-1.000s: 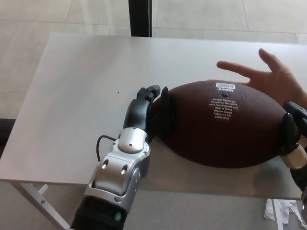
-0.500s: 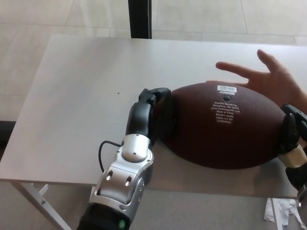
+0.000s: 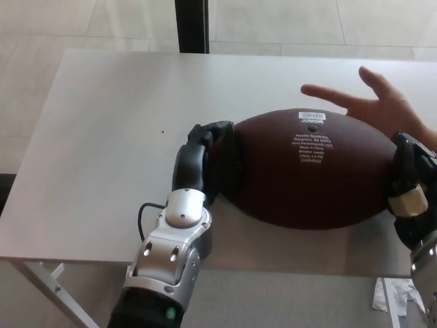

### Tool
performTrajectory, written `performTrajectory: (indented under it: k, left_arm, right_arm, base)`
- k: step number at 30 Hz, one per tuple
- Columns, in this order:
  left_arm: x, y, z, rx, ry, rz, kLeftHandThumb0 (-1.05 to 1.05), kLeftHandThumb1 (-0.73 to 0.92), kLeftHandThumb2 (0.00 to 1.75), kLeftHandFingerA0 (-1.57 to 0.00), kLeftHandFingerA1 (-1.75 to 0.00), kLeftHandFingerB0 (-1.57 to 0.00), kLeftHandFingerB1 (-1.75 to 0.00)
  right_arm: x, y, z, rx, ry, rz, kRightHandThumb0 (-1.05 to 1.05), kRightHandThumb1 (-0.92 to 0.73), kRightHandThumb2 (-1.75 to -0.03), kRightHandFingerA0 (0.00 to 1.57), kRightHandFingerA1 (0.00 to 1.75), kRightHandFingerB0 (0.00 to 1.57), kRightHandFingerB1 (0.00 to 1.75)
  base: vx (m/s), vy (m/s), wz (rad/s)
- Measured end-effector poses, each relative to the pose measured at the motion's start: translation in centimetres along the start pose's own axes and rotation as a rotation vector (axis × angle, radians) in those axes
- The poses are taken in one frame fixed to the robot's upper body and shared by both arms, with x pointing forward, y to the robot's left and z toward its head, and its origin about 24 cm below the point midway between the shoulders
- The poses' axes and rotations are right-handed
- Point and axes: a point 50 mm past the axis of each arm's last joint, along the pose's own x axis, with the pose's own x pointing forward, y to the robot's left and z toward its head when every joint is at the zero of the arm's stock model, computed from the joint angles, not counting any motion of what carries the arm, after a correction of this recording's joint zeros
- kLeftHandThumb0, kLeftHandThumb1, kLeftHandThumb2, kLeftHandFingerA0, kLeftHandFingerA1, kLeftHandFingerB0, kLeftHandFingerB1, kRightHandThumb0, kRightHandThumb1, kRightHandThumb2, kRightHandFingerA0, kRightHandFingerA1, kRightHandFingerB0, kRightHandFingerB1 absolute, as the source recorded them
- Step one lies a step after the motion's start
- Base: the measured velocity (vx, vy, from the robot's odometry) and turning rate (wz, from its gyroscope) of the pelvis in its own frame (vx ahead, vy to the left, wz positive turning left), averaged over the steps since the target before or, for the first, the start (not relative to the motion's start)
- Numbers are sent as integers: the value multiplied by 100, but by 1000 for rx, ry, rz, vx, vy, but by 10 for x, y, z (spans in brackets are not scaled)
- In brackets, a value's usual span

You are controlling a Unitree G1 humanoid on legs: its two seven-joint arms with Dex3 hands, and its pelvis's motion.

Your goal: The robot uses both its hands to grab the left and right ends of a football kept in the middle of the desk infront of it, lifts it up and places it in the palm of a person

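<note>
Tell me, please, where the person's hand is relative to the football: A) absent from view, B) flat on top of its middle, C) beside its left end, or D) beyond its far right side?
D: the open hand shows past the upper right of the football, palm up, fingers spread.

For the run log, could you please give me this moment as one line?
phase: carrying | football: clamped end to end, white print up | left hand: shut on football | right hand: shut on football | person's open palm: behind ball | desk: below
</note>
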Motion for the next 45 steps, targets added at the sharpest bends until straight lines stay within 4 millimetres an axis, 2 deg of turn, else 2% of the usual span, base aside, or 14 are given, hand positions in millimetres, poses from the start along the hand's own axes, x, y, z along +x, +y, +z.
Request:
performTrajectory:
  k: [5,6,9,10,11,13,18,20,21,29,30,31,37,45]
  left_arm:
    - [7,6,10,-52,14,22,-57,90,57,-14,-163,-14,-66]
    - [7,8,11,-63,14,26,-63,85,50,-39,-163,-20,-66]
    - [9,15,13,-103,17,37,-61,77,58,-56,-166,-24,-51]
    - [9,18,14,-119,17,40,-68,57,96,-68,-113,-26,-57]
    - [10,19,14,-122,17,43,-60,72,62,-48,-120,-28,-47]
    - [12,23,16,-129,18,51,-63,73,62,-47,-89,-37,-47]
    - [16,31,24,-125,16,69,-66,67,61,-62,-122,-45,-54]
    - [19,33,29,-119,18,70,-61,48,84,-85,-117,-1,-41]
    - [21,33,32,-121,15,68,-54,52,94,-73,-98,-41,-69]
    - [30,34,59,-137,-4,47,-63,66,61,-72,-102,-58,-51]
    - [31,33,63,-125,-9,44,-56,63,60,-57,-123,-58,-68]
    - [32,32,67,-114,-15,40,-55,69,60,-51,-99,-55,-61]
    - [37,22,100,-36,-57,15,-55,89,66,-60,-69,-50,-53]
    - [42,7,123,169,-48,-11,-43,71,61,-70,-119,-40,-55]
  right_arm:
    - [8,17,15,4,-17,26,-75,-67,-61,94,68,53,50]
    - [10,21,19,4,-20,33,-73,-55,-100,85,74,52,60]
    - [13,31,26,3,-21,52,-73,-65,-60,92,69,62,49]
    - [14,34,29,3,-21,59,-74,-64,-61,89,68,61,46]
    - [14,36,30,2,-21,61,-75,-55,-99,86,74,54,58]
    - [16,42,36,0,-31,72,-74,-63,-61,92,66,64,47]
    - [19,54,54,12,-69,92,-75,-62,-61,92,66,64,44]
    - [20,62,65,18,-92,109,-74,-50,-95,87,75,54,56]
    - [21,65,68,21,-100,115,-77,-51,-96,87,74,56,55]
    - [23,92,109,52,-185,179,-72,-63,-60,90,69,53,43]
    - [24,93,114,57,-194,180,-72,-57,-100,86,75,50,57]
    - [24,94,118,61,-202,181,-72,-66,-61,86,67,60,48]
    - [28,99,146,93,-256,179,-71,-53,-97,83,76,50,57]
    - [36,93,166,141,-268,135,-66,-66,-60,60,68,53,46]
  base:
    - [0,0,0]
    - [0,0,0]
    - [0,0,0]
    - [0,0,0]
    - [0,0,0]
    - [0,0,0]
    - [0,0,0]
    - [0,0,0]
    - [0,0,0]
    - [0,0,0]
    - [0,0,0]
    - [0,0,0]
    - [0,0,0]
    - [0,0,0]
